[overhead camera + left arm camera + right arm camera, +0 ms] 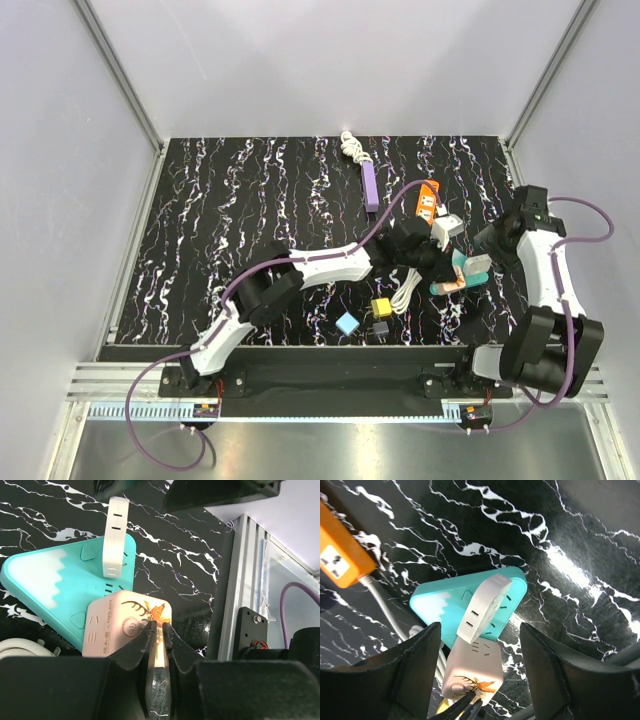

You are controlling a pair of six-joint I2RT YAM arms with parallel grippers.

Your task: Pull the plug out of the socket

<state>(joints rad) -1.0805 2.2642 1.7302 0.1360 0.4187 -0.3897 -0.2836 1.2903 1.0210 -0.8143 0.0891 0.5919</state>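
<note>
Glossy pink cube plug, deer-printed, sits in the teal triangular socket beside a flat white adapter on the marbled black table. The left gripper is at the plug's face, jaws narrow; the right gripper gapes wide above

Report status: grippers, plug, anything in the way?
Left gripper nearly shut, tips at pink plug. Right gripper open over socket. Plug not yet out. White plug close beside it.
</note>
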